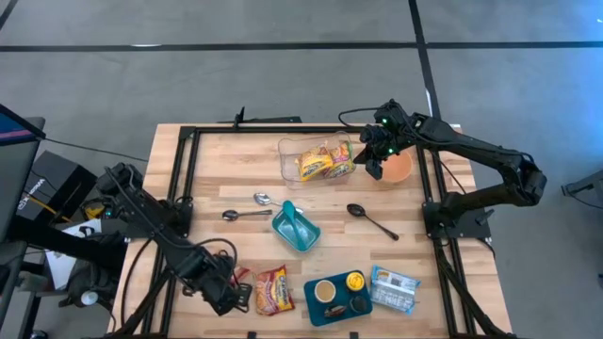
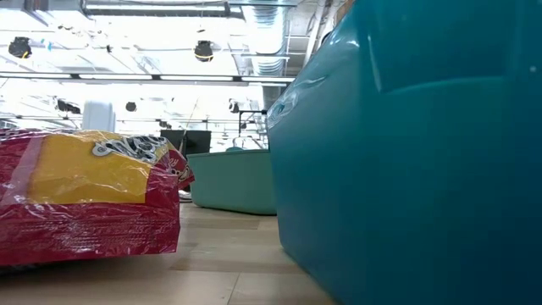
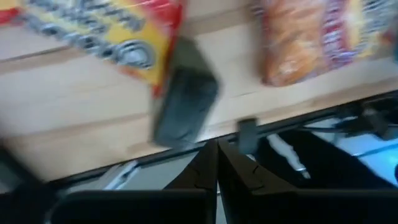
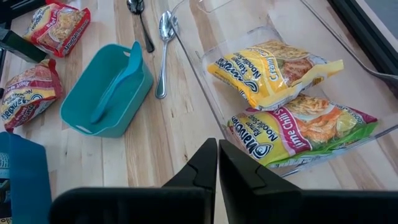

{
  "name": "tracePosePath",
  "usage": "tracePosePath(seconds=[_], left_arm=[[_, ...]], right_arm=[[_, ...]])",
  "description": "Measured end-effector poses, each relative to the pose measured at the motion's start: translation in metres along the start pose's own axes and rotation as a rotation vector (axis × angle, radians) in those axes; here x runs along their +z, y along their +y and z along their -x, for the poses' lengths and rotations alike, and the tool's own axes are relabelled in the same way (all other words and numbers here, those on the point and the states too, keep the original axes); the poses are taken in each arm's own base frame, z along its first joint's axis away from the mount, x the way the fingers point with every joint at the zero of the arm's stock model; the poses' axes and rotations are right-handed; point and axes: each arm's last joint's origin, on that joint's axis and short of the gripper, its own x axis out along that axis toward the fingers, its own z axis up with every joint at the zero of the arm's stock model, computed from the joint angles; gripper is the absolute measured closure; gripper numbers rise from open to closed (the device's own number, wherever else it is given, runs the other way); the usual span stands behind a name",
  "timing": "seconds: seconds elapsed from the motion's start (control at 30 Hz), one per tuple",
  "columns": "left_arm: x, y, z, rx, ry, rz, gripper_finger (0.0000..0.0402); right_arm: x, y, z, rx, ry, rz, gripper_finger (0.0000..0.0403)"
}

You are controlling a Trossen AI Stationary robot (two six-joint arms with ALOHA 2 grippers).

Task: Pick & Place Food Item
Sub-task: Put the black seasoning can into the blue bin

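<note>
Lying in clear container [image 4: 205,93]: two noodle packets [image 4: 273,65]

Table [image 1: 236,179] — pale wood planks, matt, framed in black metal. Clear container [image 4: 249,134] — transparent plastic, glossy, glare noted along the rim. Noodle packets [image 4: 273,70] were wrapped in shiny crinkled plastic film. Spoons [image 4: 163,37] were seen as polished metal; teal dish [image 4: 106,93] as smooth, satin-finished plastic.
</note>
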Motion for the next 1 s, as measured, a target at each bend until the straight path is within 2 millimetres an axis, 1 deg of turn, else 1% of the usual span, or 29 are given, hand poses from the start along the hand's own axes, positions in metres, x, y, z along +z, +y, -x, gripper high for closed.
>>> tracePosePath(seconds=[0.2, 0.6, 0.77, 0.87, 1.0], left_arm=[[0.0019, 0.0072, 0.0001, 0.071, -0.025, 0.026, 0.0401], [0.0018, 0.0071, 0.0001, 0.069, -0.025, 0.024, 0.0401], [0.002, 0.007, 0.0001, 0.067, -0.029, -0.008, 0.04], [0.0022, 0.0068, 0.0, 0.061, -0.037, -0.037, 0.0385], [0.0024, 0.0067, 0.0001, 0.058, -0.043, -0.057, 0.0339]], right_arm=[[0.0001, 0.0, 0.0, 0.0, -0.001, 0.0, 0.0392], [0.0005, -0.0002, 0.0, -0.001, -0.005, 0.002, 0.0392], [0.0005, -0.0002, 0.0, -0.001, -0.005, 0.002, 0.0392], [0.0004, -0.0002, 0.0, -0.001, -0.004, 0.002, 0.0392], [0.0004, -0.0002, 0.0, -0.001, -0.004, 0.002, 0.0392]])
